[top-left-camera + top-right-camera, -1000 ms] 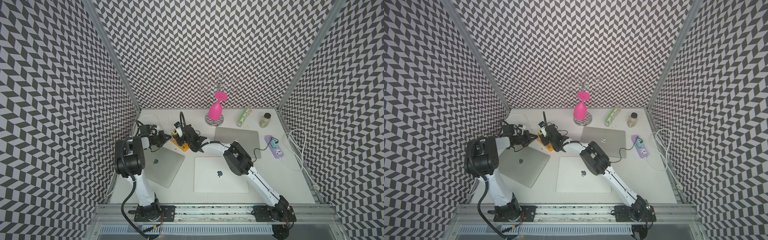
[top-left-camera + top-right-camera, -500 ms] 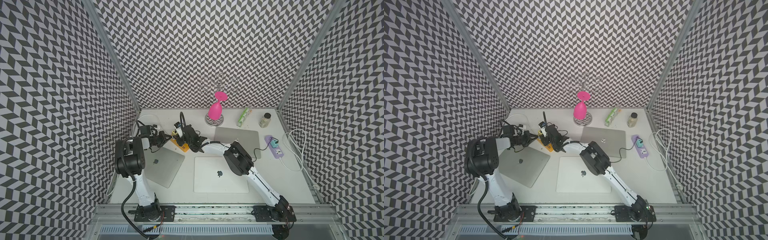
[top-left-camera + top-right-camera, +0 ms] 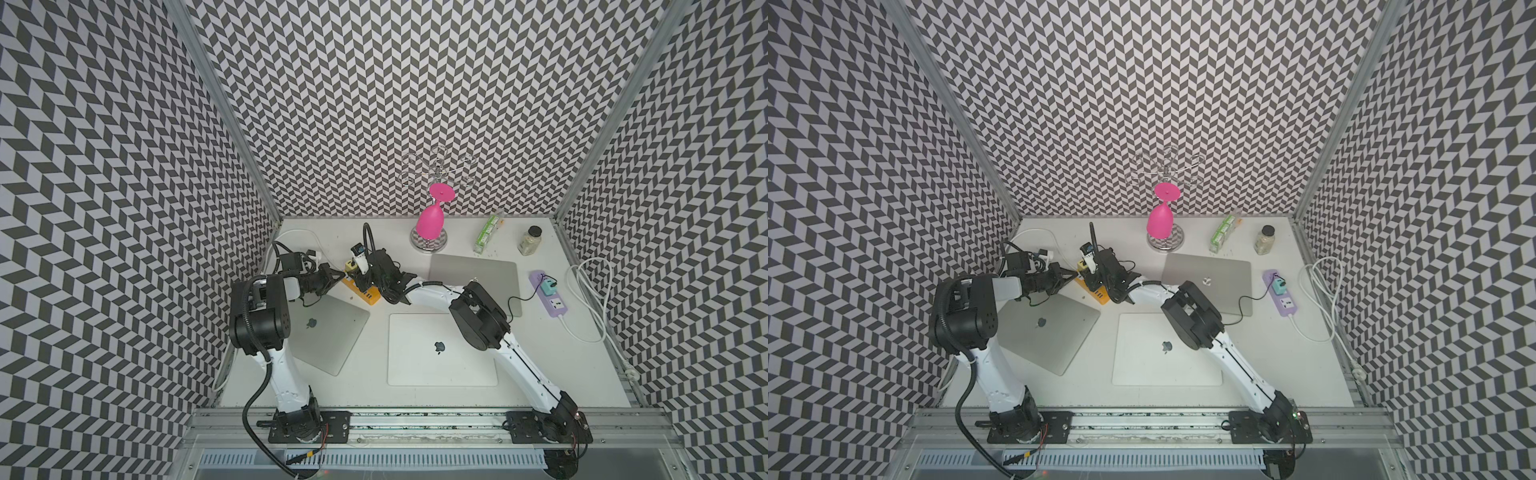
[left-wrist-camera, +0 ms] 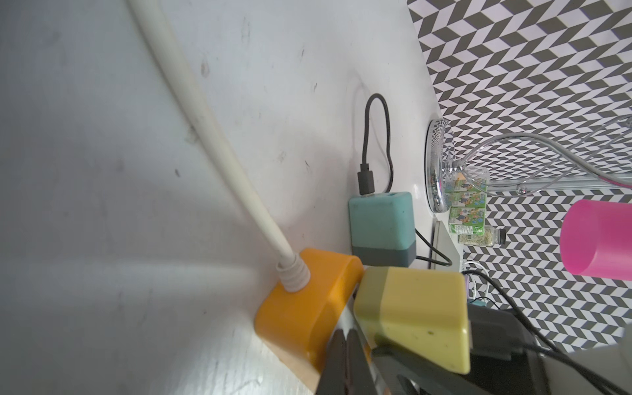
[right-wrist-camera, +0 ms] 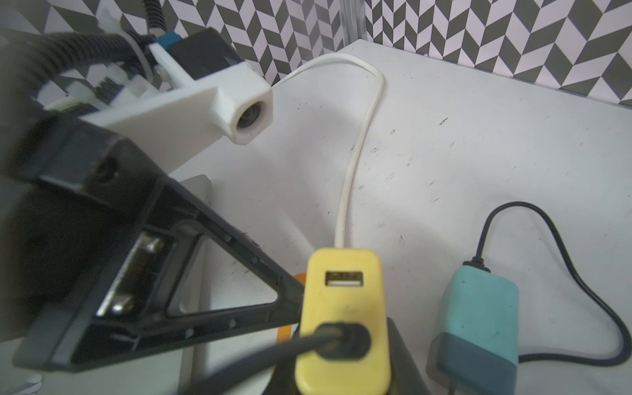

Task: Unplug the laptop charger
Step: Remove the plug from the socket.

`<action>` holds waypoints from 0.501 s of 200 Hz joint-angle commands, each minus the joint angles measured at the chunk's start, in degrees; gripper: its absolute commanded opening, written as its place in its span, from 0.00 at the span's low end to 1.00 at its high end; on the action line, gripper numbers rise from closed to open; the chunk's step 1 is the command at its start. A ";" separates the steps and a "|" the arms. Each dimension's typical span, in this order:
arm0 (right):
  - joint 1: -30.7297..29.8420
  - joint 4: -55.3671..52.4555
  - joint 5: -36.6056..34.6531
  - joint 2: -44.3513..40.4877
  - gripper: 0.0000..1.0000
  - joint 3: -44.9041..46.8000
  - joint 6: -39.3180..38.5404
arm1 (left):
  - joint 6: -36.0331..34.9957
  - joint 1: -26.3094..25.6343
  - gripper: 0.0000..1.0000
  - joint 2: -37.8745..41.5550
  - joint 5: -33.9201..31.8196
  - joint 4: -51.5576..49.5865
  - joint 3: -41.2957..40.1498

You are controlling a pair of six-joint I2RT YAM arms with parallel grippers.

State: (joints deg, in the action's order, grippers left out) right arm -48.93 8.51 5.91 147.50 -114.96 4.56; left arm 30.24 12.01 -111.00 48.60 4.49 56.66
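Firmly clenched, the left fingers [image 4: 337, 359] meet in one dark point on the edge of the orange strip [image 4: 301, 307], just beside the yellow charger [image 5: 342, 307]. The right fingers [image 5: 407, 366] grasp that charger from both sides. Only dark slivers of them show past its body, and their tips are cut off by the frame. The charger sits against the strip's face, but its prongs are hidden, so I cannot tell whether it is seated. A blurred black cable [image 5: 273, 352] runs from its round port. A teal adapter [image 4: 379, 222] lies just beside the strip, its base partly hidden. A white cord [image 4: 212, 136] leaves the strip's end across the surface [image 4: 102, 171]. In both top views the wrists crowd over the strip, hiding the right fingers.
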 commanded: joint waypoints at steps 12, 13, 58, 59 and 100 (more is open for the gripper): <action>-2.21 -0.32 -6.70 -3.45 0.00 -4.11 -5.86 | -1.23 -0.15 0.00 -2.38 -5.46 -5.03 -2.74; -2.22 -0.38 -6.97 -3.45 0.00 -4.08 -6.00 | -1.23 -0.15 0.00 -2.38 -5.45 -5.02 -2.76; -3.18 0.45 -12.31 -4.56 0.00 -3.64 -11.10 | -1.18 -0.17 0.00 -2.38 -5.39 -4.95 -2.88; -3.14 0.50 -12.15 -4.57 0.00 -3.67 -10.99 | -1.21 -0.20 0.00 -2.38 -5.38 -4.94 -2.88; -1.66 1.95 -7.60 -8.85 0.00 0.19 -4.20 | -1.01 -0.18 0.00 -1.53 -4.77 -5.11 -2.11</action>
State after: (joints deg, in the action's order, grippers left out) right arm -51.22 5.65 -3.14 145.91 -116.60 -1.98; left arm 29.82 12.01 -111.00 48.80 5.28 56.31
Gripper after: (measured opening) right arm 0.277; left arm 0.048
